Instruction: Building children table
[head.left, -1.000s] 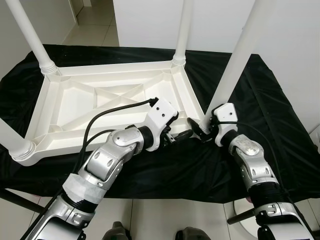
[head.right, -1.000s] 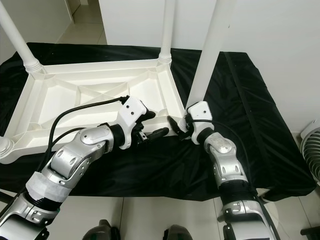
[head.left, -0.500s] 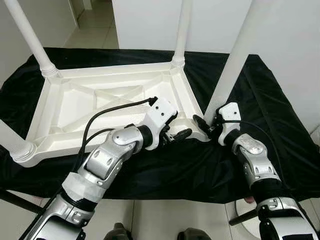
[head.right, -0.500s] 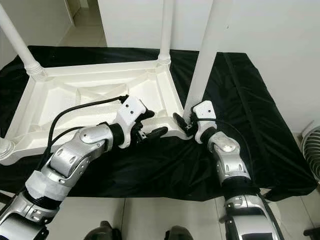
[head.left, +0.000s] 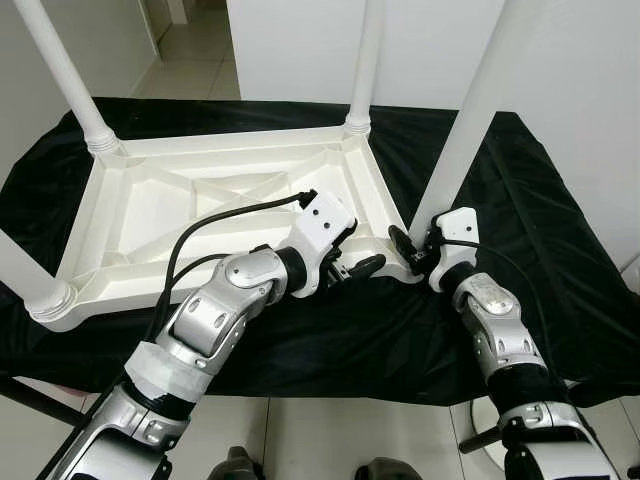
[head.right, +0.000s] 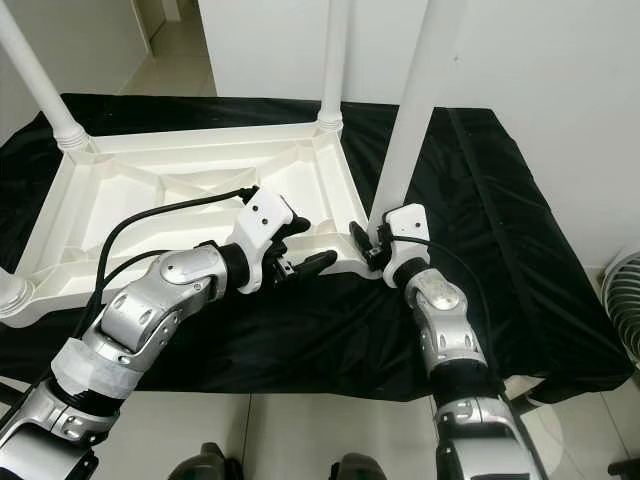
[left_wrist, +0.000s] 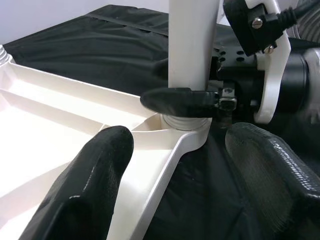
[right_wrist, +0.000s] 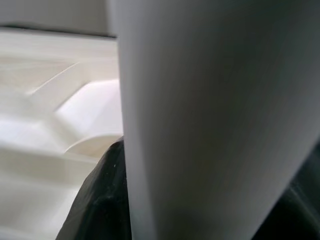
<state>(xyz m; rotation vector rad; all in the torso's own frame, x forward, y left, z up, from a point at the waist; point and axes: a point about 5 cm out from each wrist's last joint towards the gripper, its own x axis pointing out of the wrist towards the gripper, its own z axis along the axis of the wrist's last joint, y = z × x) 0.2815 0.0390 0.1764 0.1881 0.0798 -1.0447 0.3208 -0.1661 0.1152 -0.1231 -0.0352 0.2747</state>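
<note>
Children's table (head.left: 200, 215), white plastic, lying upside down on a black cloth (head.left: 520, 200) spread over a work surface; ribbed underside faces up, four white legs rising from its corners.

Near-right leg (head.left: 470, 120): stands upright in the corner socket nearest the robot's right side.

Right gripper (head.left: 412, 252): at the base of that leg, fingers closed around it just above the socket collar. In the left wrist view one black finger (left_wrist: 177, 101) crosses the front of the leg, touching it; in the right wrist view the leg sits directly against the camera, with a dark finger beside it.

Left gripper (head.left: 352, 267): at the table's near rim, just beside the same corner, fingers spread well apart. The left wrist view shows one fingertip (left_wrist: 95, 175) over the white frame and the other over the cloth, the rim passing between them; whether either touches cannot be told. It holds nothing.
</note>
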